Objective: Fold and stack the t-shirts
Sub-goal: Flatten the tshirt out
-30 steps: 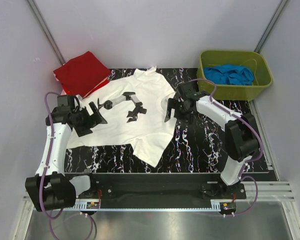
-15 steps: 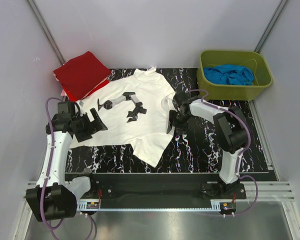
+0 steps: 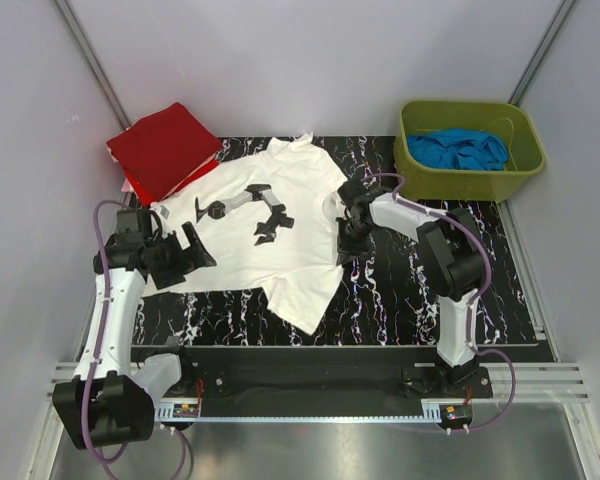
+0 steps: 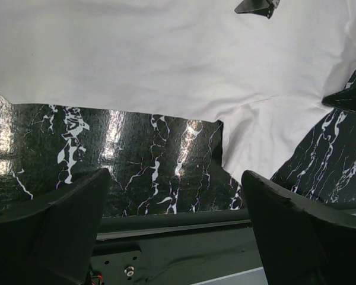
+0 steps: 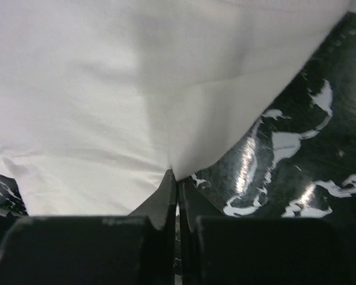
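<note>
One edge of the soft white cloth t-shirt we see pinched by the right gripper, the left gripper spread wide.

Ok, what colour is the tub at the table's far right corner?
The tub is olive green, with blue cloth inside; the top external view shows it best.

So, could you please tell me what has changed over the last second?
The right gripper came down onto the white t-shirt at its sleeve edge and shut on it. The left gripper shifted only slightly and stayed open. The shirt, the red stack and the green bin did not move.
</note>
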`<state>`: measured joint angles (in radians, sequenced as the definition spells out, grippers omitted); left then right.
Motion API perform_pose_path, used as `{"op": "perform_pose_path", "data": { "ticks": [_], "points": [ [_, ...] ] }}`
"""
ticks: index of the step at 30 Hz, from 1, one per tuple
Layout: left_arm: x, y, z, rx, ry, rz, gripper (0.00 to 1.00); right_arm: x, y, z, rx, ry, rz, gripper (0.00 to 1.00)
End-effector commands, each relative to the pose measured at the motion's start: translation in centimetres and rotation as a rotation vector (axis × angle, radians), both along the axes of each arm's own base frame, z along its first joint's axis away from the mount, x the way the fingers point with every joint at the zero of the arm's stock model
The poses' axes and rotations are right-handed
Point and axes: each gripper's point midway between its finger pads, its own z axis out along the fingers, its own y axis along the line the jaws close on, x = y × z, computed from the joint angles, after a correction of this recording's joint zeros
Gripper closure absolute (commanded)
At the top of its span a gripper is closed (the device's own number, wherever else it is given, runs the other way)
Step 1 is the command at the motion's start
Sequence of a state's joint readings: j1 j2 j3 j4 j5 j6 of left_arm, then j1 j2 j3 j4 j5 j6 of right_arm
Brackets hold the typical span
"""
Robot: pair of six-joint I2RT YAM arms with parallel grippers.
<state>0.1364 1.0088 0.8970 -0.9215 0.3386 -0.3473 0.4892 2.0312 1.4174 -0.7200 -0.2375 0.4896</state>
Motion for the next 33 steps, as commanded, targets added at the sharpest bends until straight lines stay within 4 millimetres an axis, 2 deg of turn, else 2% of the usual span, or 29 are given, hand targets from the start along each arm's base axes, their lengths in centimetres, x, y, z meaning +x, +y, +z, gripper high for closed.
{"op": "perform_pose_path", "data": {
  "ticks": [1,2,3,4,5,6,7,8,9,10,11,12,14,15,16,18,19,21,23,25,27,29,30,31,32,33],
  "points": [
    [0.5,-0.5,1.2,-0.013,-0.071,-0.032,0.01,-0.7,-2.2,3.9,-0.060,-0.091,0.023,1.00],
    [0.4,-0.5,1.2,-0.011,-0.063,-0.036,0.01,-0.7,-3.4,6.2,-0.094,-0.170,0.008,1.00],
    [0.3,-0.5,1.1,-0.009,-0.056,-0.041,0.01,-2.0,-4.9,6.3,-0.141,-0.158,0.004,1.00],
    [0.3,-0.6,1.2,-0.005,-0.055,-0.044,0.01,-2.5,-6.0,6.9,-0.170,-0.171,-0.011,1.00],
    [0.2,-0.5,1.1,0.001,-0.042,-0.038,0.01,-3.0,-7.6,8.5,-0.202,-0.211,-0.037,1.00],
    [0.3,-0.6,1.1,0.001,-0.042,-0.038,0.01,-4.1,-8.8,8.0,-0.221,-0.191,-0.062,1.00],
    [0.2,-1.1,1.0,-0.003,-0.034,-0.050,0.01,-4.4,-10.3,8.1,-0.224,-0.187,-0.115,1.00],
    [0.3,-1.4,1.0,-0.011,-0.034,-0.045,0.01,-4.9,-11.0,9.3,-0.188,-0.215,-0.155,1.00],
    [0.3,-1.6,1.0,-0.009,-0.032,-0.042,0.01,-6.3,-12.0,8.2,-0.186,-0.178,-0.209,1.00],
    [0.1,-2.4,0.7,-0.010,-0.023,-0.065,0.01,-6.6,-13.2,8.1,-0.175,-0.171,-0.272,1.00],
    [0.2,-2.6,0.7,-0.003,-0.020,-0.053,0.01,-7.2,-13.8,9.0,-0.146,-0.200,-0.316,1.00],
    [0.1,-3.0,0.5,0.000,-0.013,-0.061,0.01,-8.5,-14.5,7.9,-0.148,-0.167,-0.374,1.00],
    [-0.2,-4.0,-0.1,0.008,0.015,-0.085,0.01,-9.7,-14.7,9.0,-0.090,-0.200,-0.431,0.95],
    [-0.1,-3.8,-0.5,0.026,0.025,-0.080,0.01,-10.6,-14.8,8.6,-0.086,-0.182,-0.470,0.83],
    [-0.1,-4.0,-0.9,0.030,0.039,-0.083,0.01,-11.0,-15.0,8.8,-0.079,-0.191,-0.494,0.45],
    [-0.1,-4.0,-1.3,0.023,0.054,-0.073,0.01,-11.2,-15.6,10.3,-0.068,-0.246,-0.560,0.05],
    [-0.1,-4.1,-1.3,0.016,0.053,-0.070,0.01,-11.1,-15.8,10.9,-0.065,-0.264,-0.575,0.00],
    [-0.1,-4.4,-1.3,-0.001,0.050,-0.059,0.01,-10.7,-15.8,12.4,-0.043,-0.311,-0.580,0.00],
    [-0.2,-4.3,-1.3,0.008,0.050,-0.027,0.01,-10.5,-15.8,13.1,-0.039,-0.334,-0.577,0.00],
    [-0.7,-4.3,-1.8,0.023,0.059,-0.017,0.01,-10.2,-15.2,12.8,-0.011,-0.342,-0.536,0.00],
    [-0.6,-3.7,-2.7,0.059,0.093,0.007,0.01,-10.0,-13.8,12.0,0.033,-0.298,-0.467,0.00],
    [0.9,-3.1,-2.3,0.098,0.074,0.020,0.01,-9.8,-12.3,11.3,0.062,-0.259,-0.416,0.00],
    [1.8,-2.8,-2.9,0.110,0.095,0.029,0.01,-9.7,-11.7,11.2,0.071,-0.259,-0.398,0.00],
    [3.5,-2.8,-2.0,0.100,0.057,0.032,0.01,-9.7,-10.6,11.1,0.076,-0.262,-0.358,0.00],
    [4.3,-2.9,-1.9,0.075,0.057,0.018,0.01,-9.2,-9.8,11.4,0.090,-0.286,-0.343,0.00],
    [5.5,-2.2,-2.9,0.065,0.097,0.045,0.01,-8.9,-9.2,11.8,0.096,-0.300,-0.329,0.00]
  ]
}}
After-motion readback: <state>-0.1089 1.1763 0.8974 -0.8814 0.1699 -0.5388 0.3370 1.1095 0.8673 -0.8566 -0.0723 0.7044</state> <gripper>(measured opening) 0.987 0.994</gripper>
